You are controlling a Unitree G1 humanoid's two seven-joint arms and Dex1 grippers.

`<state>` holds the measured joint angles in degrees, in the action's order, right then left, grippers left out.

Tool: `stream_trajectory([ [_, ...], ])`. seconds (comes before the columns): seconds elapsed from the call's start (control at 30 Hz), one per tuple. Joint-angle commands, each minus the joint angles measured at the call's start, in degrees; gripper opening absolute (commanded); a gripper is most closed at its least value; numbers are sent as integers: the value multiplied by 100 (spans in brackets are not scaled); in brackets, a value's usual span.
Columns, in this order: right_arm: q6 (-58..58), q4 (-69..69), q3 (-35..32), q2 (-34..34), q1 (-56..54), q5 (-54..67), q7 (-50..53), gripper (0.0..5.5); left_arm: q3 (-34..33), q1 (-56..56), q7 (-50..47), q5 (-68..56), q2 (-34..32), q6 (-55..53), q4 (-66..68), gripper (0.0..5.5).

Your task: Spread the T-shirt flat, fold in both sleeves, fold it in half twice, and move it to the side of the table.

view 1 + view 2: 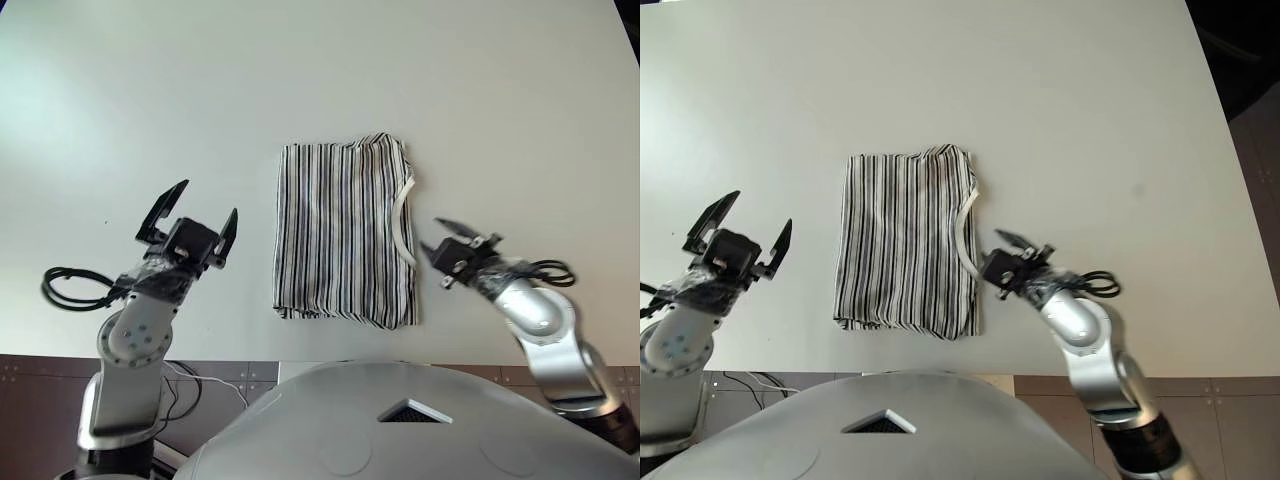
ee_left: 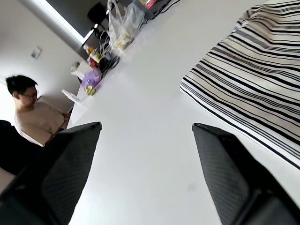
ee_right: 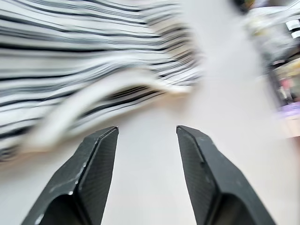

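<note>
The black-and-white striped T-shirt (image 1: 344, 235) lies folded into a tall rectangle on the white table (image 1: 150, 100), its white collar along the right edge. My left gripper (image 1: 188, 222) hovers open to the shirt's left, a hand's width from its edge, nothing between its fingers. In the left wrist view the shirt's corner (image 2: 253, 70) lies beyond the open fingers (image 2: 225, 173). My right gripper (image 1: 447, 238) is open just right of the collar, low over the table. The right wrist view shows the collar (image 3: 89, 98) close ahead of the open gripper (image 3: 147, 136).
The table's near edge (image 1: 200, 350) runs just below the shirt. Broad bare tabletop lies behind and to both sides. Bags and small items (image 2: 117, 33) stand at the table's far end in the left wrist view.
</note>
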<state>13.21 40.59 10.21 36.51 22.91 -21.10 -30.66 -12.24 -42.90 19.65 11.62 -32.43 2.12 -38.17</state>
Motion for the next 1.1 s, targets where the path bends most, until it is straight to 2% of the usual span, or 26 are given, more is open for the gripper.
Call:
stream_trajectory([
  [0.03,-2739,-41,-1219,1328,1005,534,-499,228,-896,-1693,356,587,-431,2049,172,360],
  [0.13,-5143,-1275,-1278,2032,1992,-372,66,228,-798,-2134,219,1310,-789,3612,911,360],
  [0.23,-6011,-1970,-1095,2305,1942,-635,119,228,-439,-2289,-41,2123,-954,4644,1720,360],
  [0.37,-6669,-2516,-654,2505,1475,-712,-67,228,-280,-2050,-368,2763,-1074,5327,2503,360],
  [0.5,-6355,-2389,-28,2057,838,-688,-325,228,-38,-1498,-337,2841,-1054,5273,2568,360],
  [0.73,-5249,-2060,492,952,554,-1301,-283,228,446,-92,30,2454,-1191,4840,2724,360],
  [0.93,-5136,-2253,625,1008,139,-1169,-417,228,577,377,70,2531,-1078,4530,2902,360],
  [1.1,-5219,-2296,309,1429,409,-924,-374,228,460,487,224,2254,-1252,4467,2827,360],
])
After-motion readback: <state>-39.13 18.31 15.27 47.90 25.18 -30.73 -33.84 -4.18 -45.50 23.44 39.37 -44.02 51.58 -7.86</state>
